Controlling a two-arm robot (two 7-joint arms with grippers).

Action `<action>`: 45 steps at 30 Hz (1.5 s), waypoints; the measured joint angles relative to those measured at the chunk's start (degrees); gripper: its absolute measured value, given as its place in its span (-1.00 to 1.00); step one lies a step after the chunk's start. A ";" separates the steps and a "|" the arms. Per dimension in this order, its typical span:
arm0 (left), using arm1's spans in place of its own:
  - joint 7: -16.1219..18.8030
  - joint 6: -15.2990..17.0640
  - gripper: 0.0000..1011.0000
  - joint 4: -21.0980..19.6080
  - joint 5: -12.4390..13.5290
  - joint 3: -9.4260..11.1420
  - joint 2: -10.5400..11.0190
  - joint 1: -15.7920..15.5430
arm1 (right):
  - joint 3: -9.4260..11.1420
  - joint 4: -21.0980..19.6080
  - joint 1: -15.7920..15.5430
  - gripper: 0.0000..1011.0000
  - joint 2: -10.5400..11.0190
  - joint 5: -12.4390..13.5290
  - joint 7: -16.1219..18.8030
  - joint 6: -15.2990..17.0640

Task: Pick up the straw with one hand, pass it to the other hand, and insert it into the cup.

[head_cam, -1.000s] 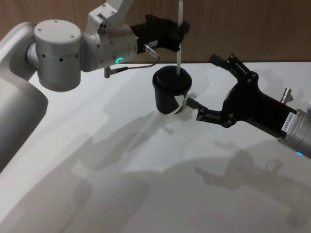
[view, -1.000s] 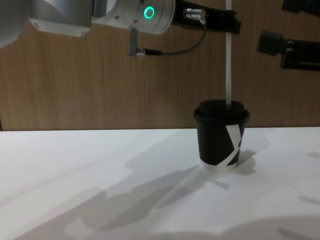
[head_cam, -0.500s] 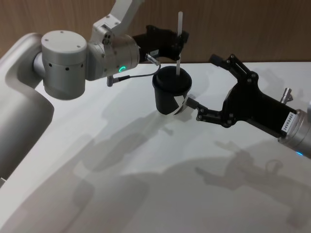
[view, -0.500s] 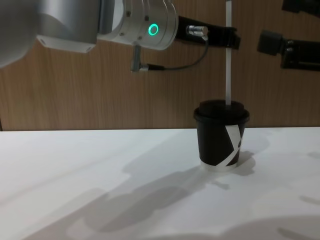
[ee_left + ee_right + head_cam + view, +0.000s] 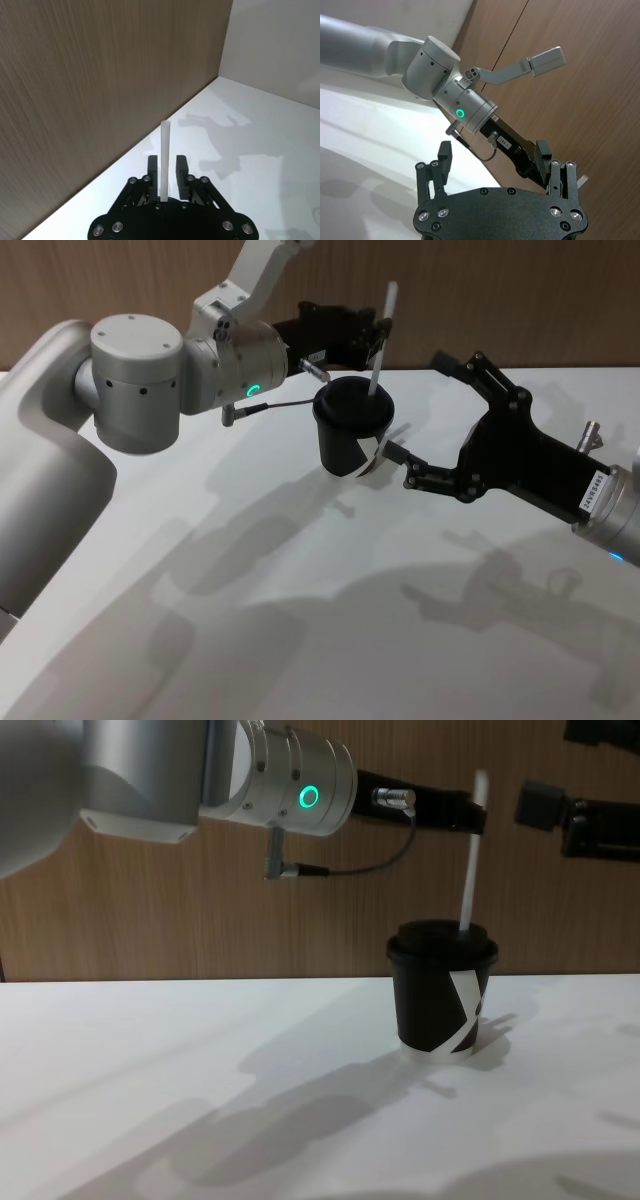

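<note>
The black cup (image 5: 350, 435) with white crossing bands stands on the white table, also in the chest view (image 5: 442, 992). The white straw (image 5: 381, 338) has its lower end in the lid and leans toward the right arm's side (image 5: 470, 855). My left gripper (image 5: 376, 337), on the silver arm with a green ring light, is level with the straw's upper part (image 5: 472, 815). In the left wrist view the straw (image 5: 164, 160) rests by one finger with a gap to the other, so the left gripper (image 5: 167, 167) is open. My right gripper (image 5: 420, 418) is open beside the cup, holding nothing (image 5: 492, 159).
A wooden wall (image 5: 150, 920) stands close behind the cup. The white table (image 5: 300, 620) stretches bare toward me. The right gripper's fingers (image 5: 545, 802) show at the chest view's upper right.
The left arm came down and the straw slid deeper into the lid. The straw has gone from upright to leaning toward the right arm's side. The right arm has not moved.
</note>
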 joint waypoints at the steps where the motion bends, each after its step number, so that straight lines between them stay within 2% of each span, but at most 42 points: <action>1: 0.02 0.00 -0.52 0.02 0.01 -0.02 -0.02 0.03 | 0.00 0.00 0.00 0.98 0.00 0.00 0.00 0.00; 4: 0.10 -0.01 -0.41 0.09 0.03 -0.05 -0.06 0.10 | 0.00 0.00 0.00 0.98 0.00 0.00 0.00 0.00; 6: 0.17 -0.02 -0.21 0.14 0.05 -0.09 -0.12 0.15 | 0.00 0.00 0.00 0.98 0.00 0.00 0.00 0.00; 8: 0.19 -0.03 -0.17 0.16 0.06 -0.10 -0.14 0.17 | 0.00 0.00 0.00 0.98 0.00 0.00 0.00 0.00; 10: 0.22 -0.03 0.04 0.19 0.07 -0.11 -0.15 0.19 | 0.00 0.00 0.00 0.98 0.00 0.00 0.00 0.00; 11: 0.24 -0.04 0.04 0.21 0.08 -0.12 -0.17 0.21 | 0.00 0.00 0.00 0.98 0.00 0.00 0.00 0.00; 14: 0.26 -0.06 0.28 0.23 0.10 -0.14 -0.19 0.25 | 0.00 0.00 0.00 0.98 0.00 0.00 0.00 0.00; 16: 0.26 -0.12 0.40 0.24 0.13 -0.16 -0.19 0.30 | 0.00 0.00 0.00 0.98 0.00 0.00 0.00 0.00; 17: 0.23 -0.20 0.40 0.24 0.15 -0.17 -0.19 0.32 | 0.00 0.00 0.00 0.98 0.00 0.01 0.00 0.00; 19: 0.12 -0.37 0.56 0.24 0.18 -0.17 -0.15 0.40 | -0.01 -0.01 0.00 0.98 0.01 0.05 -0.05 0.01; 22: -0.51 -1.09 0.77 0.08 0.25 -0.17 0.04 0.71 | 0.01 -0.13 -0.03 0.98 -0.05 0.34 -0.30 0.25; 26: -1.86 -2.82 0.90 -0.47 0.38 -0.10 0.71 1.50 | 0.23 -0.47 -0.29 0.98 -0.35 1.10 -1.16 1.28; 27: -2.08 -3.16 0.98 -0.63 0.39 -0.11 0.89 1.73 | 0.29 -0.59 -0.37 0.98 -0.43 1.29 -1.48 1.56; 35: -3.86 -6.62 0.98 -2.18 0.50 -0.39 2.25 3.96 | 1.08 -2.24 -1.28 0.98 -1.68 3.15 -5.40 5.94; 37: -4.10 -7.50 0.98 -2.61 0.67 -0.52 2.57 4.52 | 1.32 -3.00 -1.62 0.98 -2.30 3.75 -7.71 8.39; 45: -4.13 -11.15 0.98 -4.20 1.75 -1.09 3.59 6.86 | 1.66 -4.87 -2.21 0.98 -4.16 4.99 -13.58 14.49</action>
